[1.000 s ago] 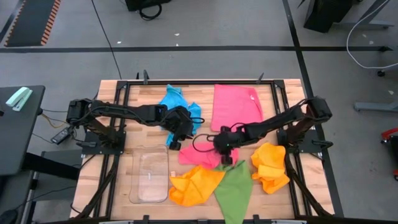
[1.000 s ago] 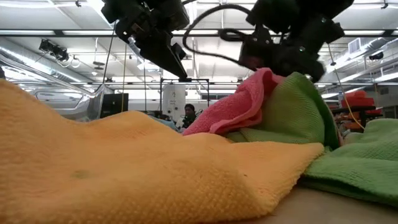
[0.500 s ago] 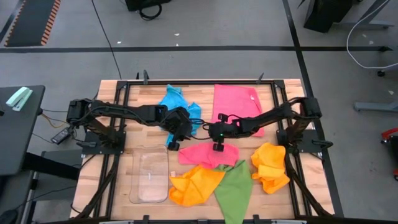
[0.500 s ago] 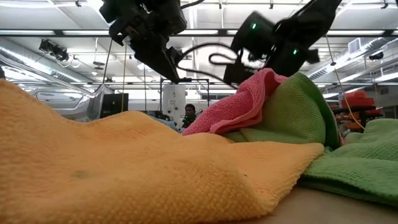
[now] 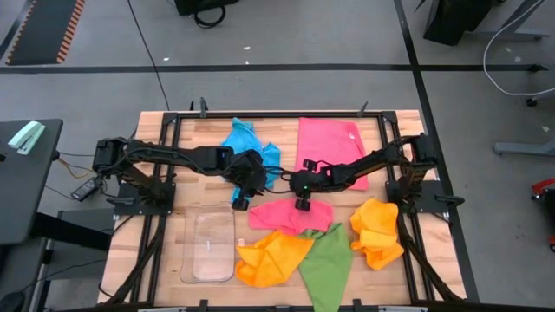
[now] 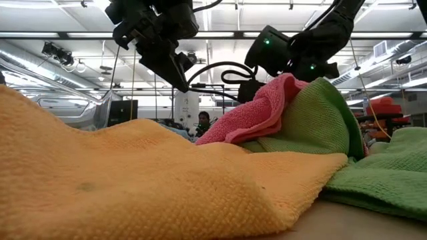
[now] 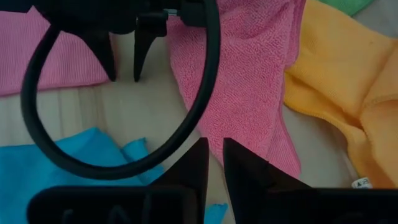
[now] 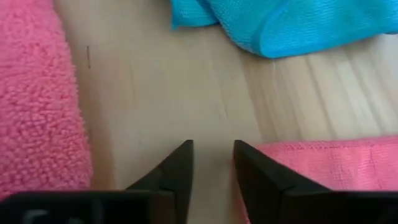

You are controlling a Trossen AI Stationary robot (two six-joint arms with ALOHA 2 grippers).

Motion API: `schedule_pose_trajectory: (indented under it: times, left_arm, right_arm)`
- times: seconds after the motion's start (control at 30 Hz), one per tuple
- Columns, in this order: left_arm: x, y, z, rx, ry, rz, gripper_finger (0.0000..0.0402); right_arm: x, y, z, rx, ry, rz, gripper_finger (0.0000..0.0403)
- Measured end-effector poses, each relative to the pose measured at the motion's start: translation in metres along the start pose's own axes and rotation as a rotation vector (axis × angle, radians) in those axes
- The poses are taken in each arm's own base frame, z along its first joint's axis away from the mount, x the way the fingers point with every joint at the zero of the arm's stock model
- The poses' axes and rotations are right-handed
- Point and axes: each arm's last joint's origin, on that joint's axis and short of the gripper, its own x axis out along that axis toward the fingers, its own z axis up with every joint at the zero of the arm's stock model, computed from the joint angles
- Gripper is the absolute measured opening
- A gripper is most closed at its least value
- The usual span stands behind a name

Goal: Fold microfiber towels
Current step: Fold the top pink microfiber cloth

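From overhead, both arms are meeting at mid-table. The left gripper (image 5: 240, 200) is hanging over bare wood between the blue towel (image 5: 247, 146) and the crumpled pink towel (image 5: 290, 216); the right gripper (image 5: 302, 201) is poised at that pink towel's far edge, near the flat pink towel (image 5: 330, 147). Nearer the front edge are lying an orange towel (image 5: 270, 257), a green towel (image 5: 329, 264) and a second orange towel (image 5: 376, 231), with a clear plastic tray (image 5: 209, 245) to their left.

The wrist views are supplying what the overhead cannot — jaw state. The left fingers (image 7: 191, 165) are standing a thin slit apart, gripping nothing, above wood beside the pink cloth. The right fingers (image 8: 180, 167) are showing a narrow gap, empty, bare table (image 8: 161, 93) between them.

The low view is adding height only: the left gripper is clear above the cloth heap, the right one is down level with the pink cloth.
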Motion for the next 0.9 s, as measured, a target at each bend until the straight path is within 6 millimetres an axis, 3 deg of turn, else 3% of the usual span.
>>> schedule_pose_trajectory:
  times: [0.2,0.3,0.6,0.9]
  left_arm:
    - [0.000,0.000,0.000,0.000,0.001,0.000,0.0063]
    - [0.000,0.000,0.000,-0.001,0.003,-0.001,0.0061]
    - [0.000,0.000,-0.001,0.000,0.008,-0.002,0.0054]
    - [0.000,0.000,-0.001,0.003,0.009,-0.002,0.0061]
  right_arm:
    - [0.001,-0.001,0.000,-0.035,0.002,0.057,0.0014]
    - [-0.002,-0.001,0.001,-0.035,-0.004,0.076,0.0007]
    - [-0.033,-0.011,0.018,-0.008,-0.107,0.005,0.0041]
    - [-0.022,-0.018,0.013,0.017,-0.071,-0.028,0.0118]
